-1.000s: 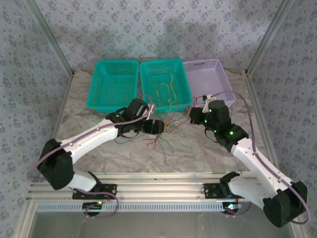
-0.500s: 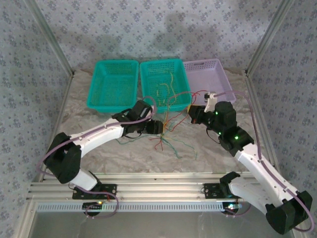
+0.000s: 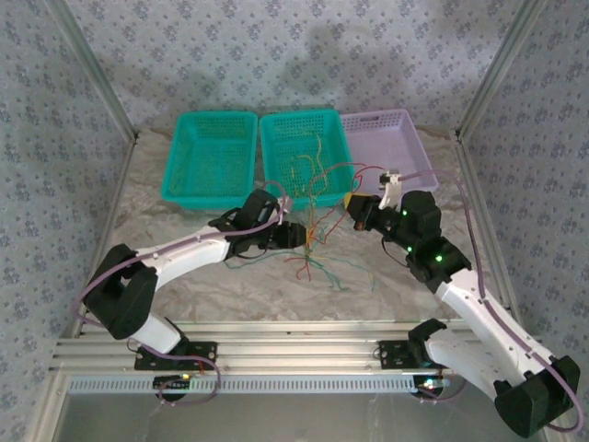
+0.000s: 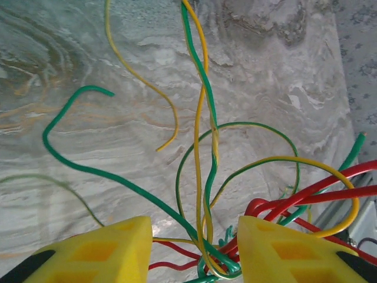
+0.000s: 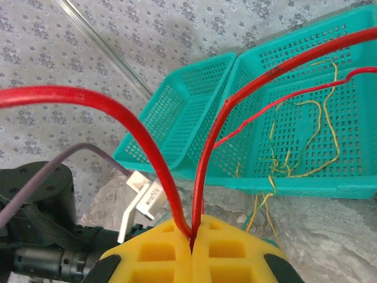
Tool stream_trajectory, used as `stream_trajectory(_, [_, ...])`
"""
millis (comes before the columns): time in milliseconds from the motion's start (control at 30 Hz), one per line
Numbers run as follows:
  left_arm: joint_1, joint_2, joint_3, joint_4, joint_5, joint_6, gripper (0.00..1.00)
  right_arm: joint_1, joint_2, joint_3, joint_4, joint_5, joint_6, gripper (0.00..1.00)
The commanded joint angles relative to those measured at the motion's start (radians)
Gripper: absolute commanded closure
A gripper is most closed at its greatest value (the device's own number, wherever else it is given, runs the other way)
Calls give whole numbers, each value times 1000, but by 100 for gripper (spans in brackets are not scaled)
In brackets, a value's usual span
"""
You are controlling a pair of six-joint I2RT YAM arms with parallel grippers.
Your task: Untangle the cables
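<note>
Before the teal mesh basket (image 3: 299, 117), left gripper (image 4: 194, 234) was advanced rightward, jaws apart astride thin coloured cables (image 4: 197, 153); right gripper (image 5: 193, 236) clamped on red cable (image 5: 59, 95).

3 baskets (image 3: 304, 118) sit side by side behind the cables (image 3: 310, 247), which lie on the table (image 3: 258, 287).

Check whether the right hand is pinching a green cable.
No, the right hand is shut on red cables, which arc up out of it.
</note>
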Motion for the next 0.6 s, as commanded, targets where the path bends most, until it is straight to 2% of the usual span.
stream_trajectory(0, [1,30,-22,103,62,-57,60,7,5,-9,57,-36,29,100])
stream_trajectory(33, [0,31,-28,103,62,-54,60,7,6,-10,64,-38,32,100])
stream_trajectory(100, [1,32,-35,103,63,-52,54,7,13,-12,76,-42,39,100])
stream_trajectory(167, [1,32,-43,114,75,-58,40,7,24,-17,97,-49,54,100])
stream_trajectory(233, [1,32,-54,139,76,-76,40,7,34,-19,116,-59,65,100])
stream_trajectory(300, [0,37,-68,177,82,-101,45,8,44,-22,132,-60,77,100])
stream_trajectory(567, [4,53,-81,224,86,-142,86,12,52,-25,137,-62,79,100])
